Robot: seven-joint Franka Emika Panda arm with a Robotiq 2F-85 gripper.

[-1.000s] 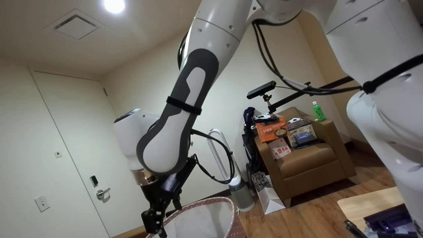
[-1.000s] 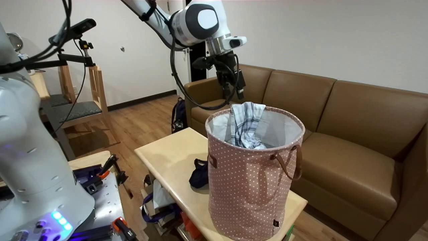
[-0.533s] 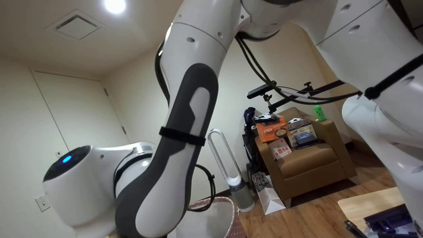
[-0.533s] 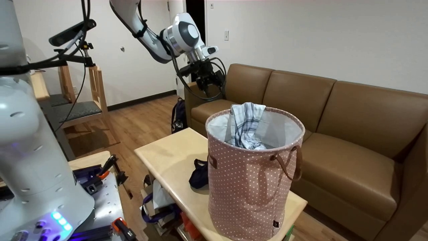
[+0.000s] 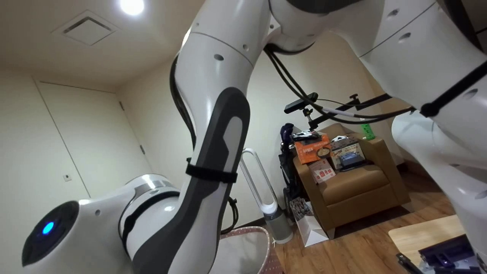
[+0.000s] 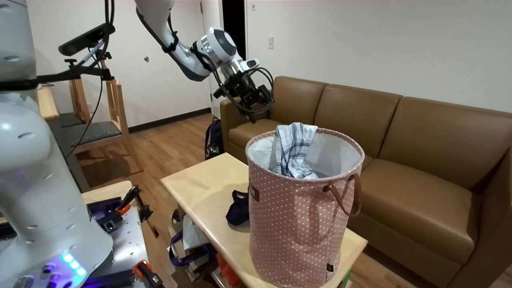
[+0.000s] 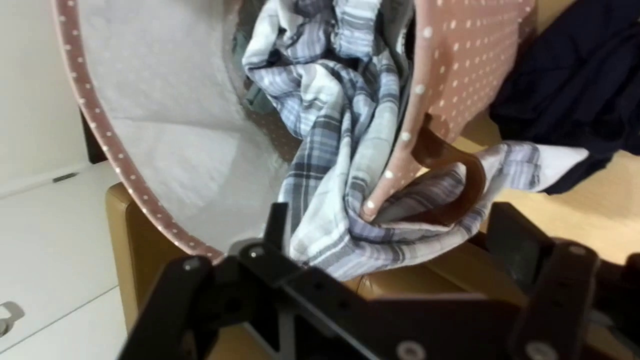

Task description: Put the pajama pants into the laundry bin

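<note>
Pajama pants (image 7: 320, 145) of blue, grey and white plaid cloth lie partly inside the tall, round, white-dotted pink fabric laundry bin (image 6: 296, 228), folded over its rim, with one end hanging outside by the brown leather loop handle (image 7: 476, 177). Whether that end passes through the loop is hard to tell. The black two-fingered gripper (image 7: 390, 217) holds nothing; its fingers stand wide apart, facing the draped part. The job looks unfinished, with the outer end probably next to be lifted in. Should the fingers pinch handle or rim along with the cloth, the bin could be dragged or tipped on the pale wooden table (image 6: 204, 180). An outward pull would likely draw the inner folds back out, and a low reach could catch the dark navy cloth (image 7: 565, 80) just beside the hanging end.
</note>
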